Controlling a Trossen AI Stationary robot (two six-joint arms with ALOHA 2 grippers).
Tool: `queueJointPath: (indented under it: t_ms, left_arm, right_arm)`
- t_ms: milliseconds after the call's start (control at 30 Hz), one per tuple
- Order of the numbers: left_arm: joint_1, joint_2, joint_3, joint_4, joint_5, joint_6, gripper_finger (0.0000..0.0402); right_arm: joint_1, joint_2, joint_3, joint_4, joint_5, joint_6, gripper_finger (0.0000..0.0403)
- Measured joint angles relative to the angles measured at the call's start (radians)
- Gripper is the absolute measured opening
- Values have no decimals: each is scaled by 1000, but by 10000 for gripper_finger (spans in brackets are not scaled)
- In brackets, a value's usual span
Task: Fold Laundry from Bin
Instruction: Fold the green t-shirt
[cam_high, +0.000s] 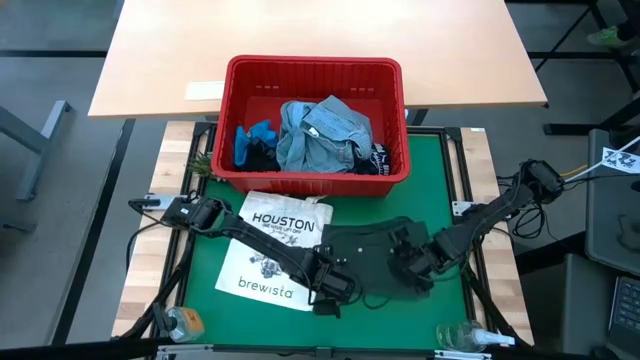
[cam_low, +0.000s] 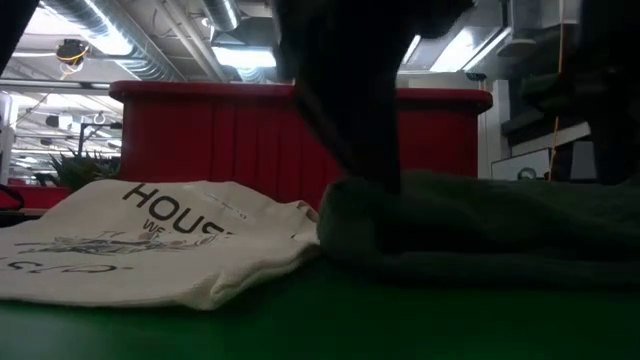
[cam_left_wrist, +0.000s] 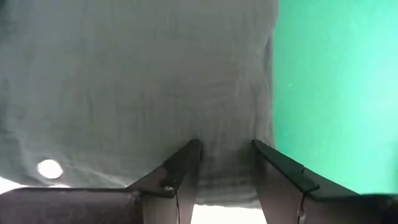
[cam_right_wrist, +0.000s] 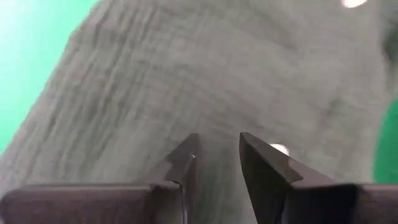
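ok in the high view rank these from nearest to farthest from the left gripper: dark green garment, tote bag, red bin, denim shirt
From the left gripper, at the mat's front:
1. dark green garment, right under its fingers.
2. tote bag, just beside it, toward the left arm's side.
3. red bin, its near wall behind the tote.
4. denim shirt, inside the bin.

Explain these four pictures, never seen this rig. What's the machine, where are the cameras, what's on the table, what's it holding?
Two dark robot arms work at a green table. One camera looks straight down, one sits at table height, and one rides on each wrist, looking out past that arm's two fingers.

On the table: a red bin holding a denim shirt and a bright blue garment, a white tote bag, and beside it a dark green garment lying flat.

The left gripper and right gripper are both just above the green garment, fingers parted with cloth below them. Neither is holding it.
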Motion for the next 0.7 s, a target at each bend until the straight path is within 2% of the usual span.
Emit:
queueJointPath:
  t_ms: [200,533,700]
  left_arm:
    - [11,0,-78,75,89,-36,137]
    - [46,-20,-64,45,174,-23,137]
    - [71,-62,-30,13,174,1,137]
  right_arm:
    - [40,0,-99,22,0,101,115]
    - [36,-8,-146,2,-107,144,115]
    - [38,-34,-149,-20,-134,144,115]
